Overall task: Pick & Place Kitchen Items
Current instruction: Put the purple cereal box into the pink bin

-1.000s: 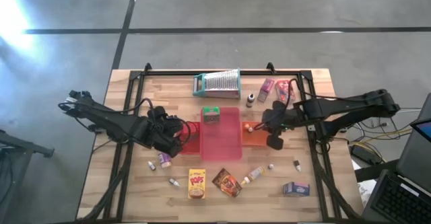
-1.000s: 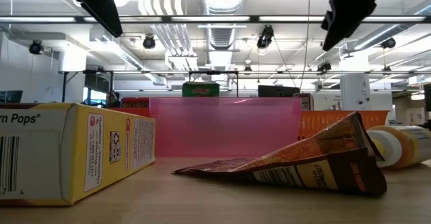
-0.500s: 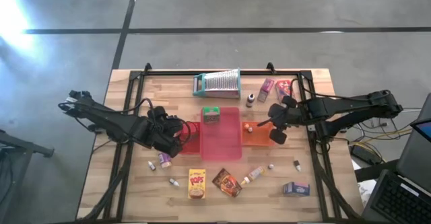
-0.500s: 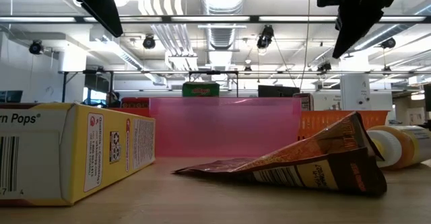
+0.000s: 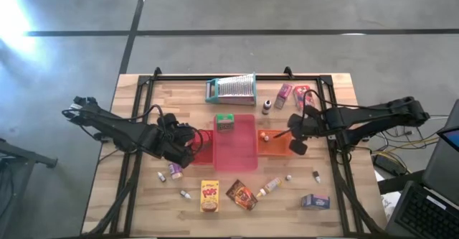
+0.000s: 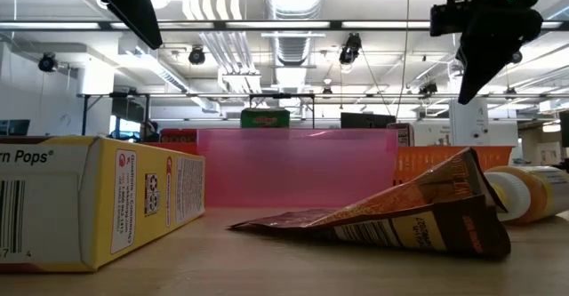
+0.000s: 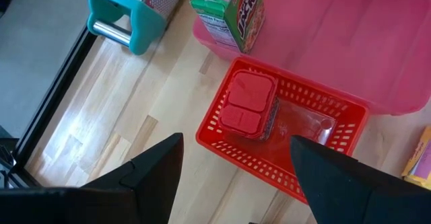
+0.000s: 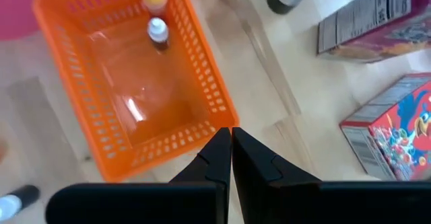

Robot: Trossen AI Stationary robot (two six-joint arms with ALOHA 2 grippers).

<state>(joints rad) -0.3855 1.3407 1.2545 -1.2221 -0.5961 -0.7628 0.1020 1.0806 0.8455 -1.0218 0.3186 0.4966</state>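
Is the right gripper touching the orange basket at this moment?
Apart. The low view shows the right gripper, shut and empty, hanging clear above the orange basket; in the right wrist view its closed fingertips only overlap the basket's rim.

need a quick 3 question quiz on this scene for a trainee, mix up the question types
1. True or false: the right hand is shut and holds nothing.
2. What lies in the orange basket?
A. two small bottles
B. a yellow box
C. a brown packet
3. Fill in: the green box stands in the ____ tray.

Key: 1 true; 2 A, the small bottles lie at one end; 3 pink.
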